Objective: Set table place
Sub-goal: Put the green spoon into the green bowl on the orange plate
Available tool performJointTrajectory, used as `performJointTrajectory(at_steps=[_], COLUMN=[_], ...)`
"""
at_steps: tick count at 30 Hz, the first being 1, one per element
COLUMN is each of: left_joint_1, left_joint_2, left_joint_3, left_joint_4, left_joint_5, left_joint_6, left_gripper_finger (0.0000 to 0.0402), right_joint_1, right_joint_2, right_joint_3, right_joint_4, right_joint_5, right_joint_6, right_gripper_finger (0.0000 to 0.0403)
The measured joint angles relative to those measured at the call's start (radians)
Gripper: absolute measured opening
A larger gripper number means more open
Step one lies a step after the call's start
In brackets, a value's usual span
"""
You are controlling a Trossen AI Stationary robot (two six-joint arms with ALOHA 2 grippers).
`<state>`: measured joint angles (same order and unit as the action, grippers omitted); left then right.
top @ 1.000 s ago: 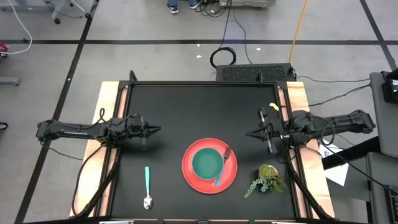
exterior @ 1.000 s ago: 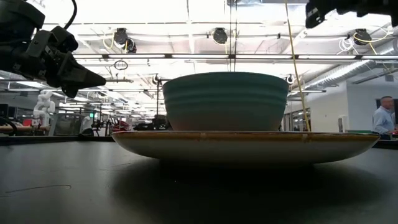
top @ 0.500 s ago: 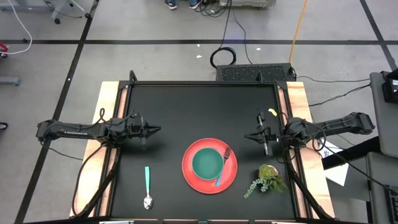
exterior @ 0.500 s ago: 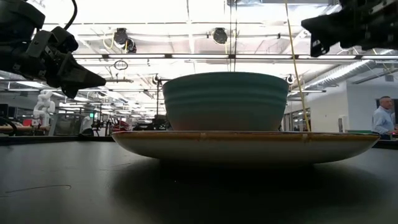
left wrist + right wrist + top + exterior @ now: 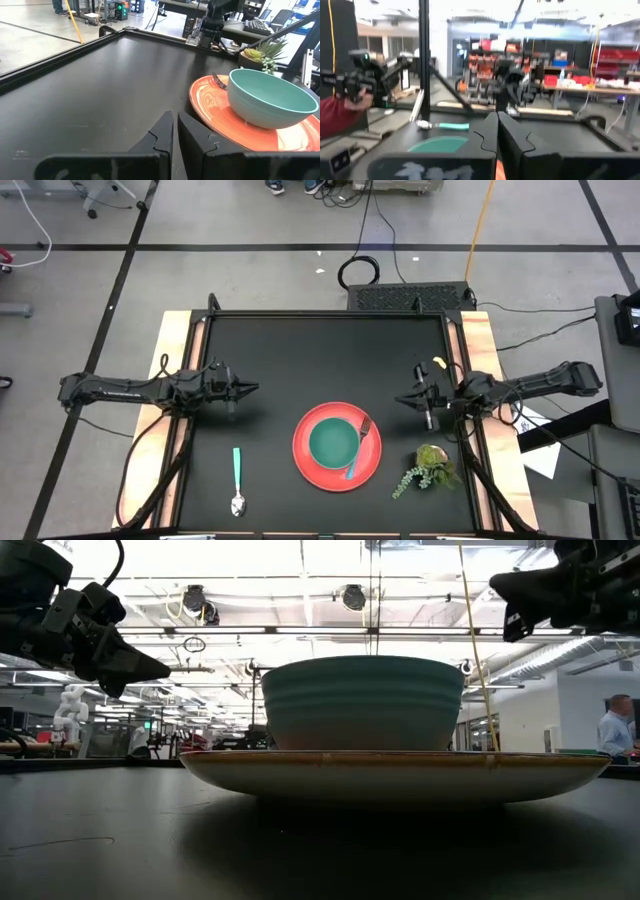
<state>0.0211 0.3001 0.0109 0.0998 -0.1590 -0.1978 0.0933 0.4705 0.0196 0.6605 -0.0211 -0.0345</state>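
The red plate [image 5: 337, 446] lies on the black table [image 5: 300, 350], near its front edge. The green bowl [image 5: 333, 442] stands in the plate; both also show in the low view [image 5: 363, 702]. The teal-handled fork [image 5: 358, 448] lies on the plate's right part, beside the bowl. The teal-handled spoon [image 5: 237, 480] lies flat on the table left of the plate. My left gripper [image 5: 253, 389] hovers shut and empty over the table's left side. My right gripper [image 5: 400, 397] hovers shut and empty over the right side, beyond the plate.
A leafy green plant sprig [image 5: 428, 468] lies on the table right of the plate, below my right arm. Pale wooden strips [image 5: 178, 360] run along both side edges. A person [image 5: 615, 730] stands in the room beyond the table.
My right gripper has come down somewhat, and its arm has drawn back a little toward the table's right edge. It stays shut and empty.
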Motion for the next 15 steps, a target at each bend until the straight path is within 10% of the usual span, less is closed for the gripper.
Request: performJointTrajectory(at_steps=[15], left_joint_1=[0.000], left_joint_2=[0.000], left_joint_3=[0.000], left_joint_4=[0.000], left_joint_5=[0.000], left_joint_6=[0.005], left_gripper_finger=[0.0031], right_joint_1=[-0.001], right_joint_2=[-0.001], right_joint_3=[-0.003], right_joint_4=[-0.021], right_joint_5=[0.000], right_joint_6=[-0.003], right_gripper_finger=[0.0000])
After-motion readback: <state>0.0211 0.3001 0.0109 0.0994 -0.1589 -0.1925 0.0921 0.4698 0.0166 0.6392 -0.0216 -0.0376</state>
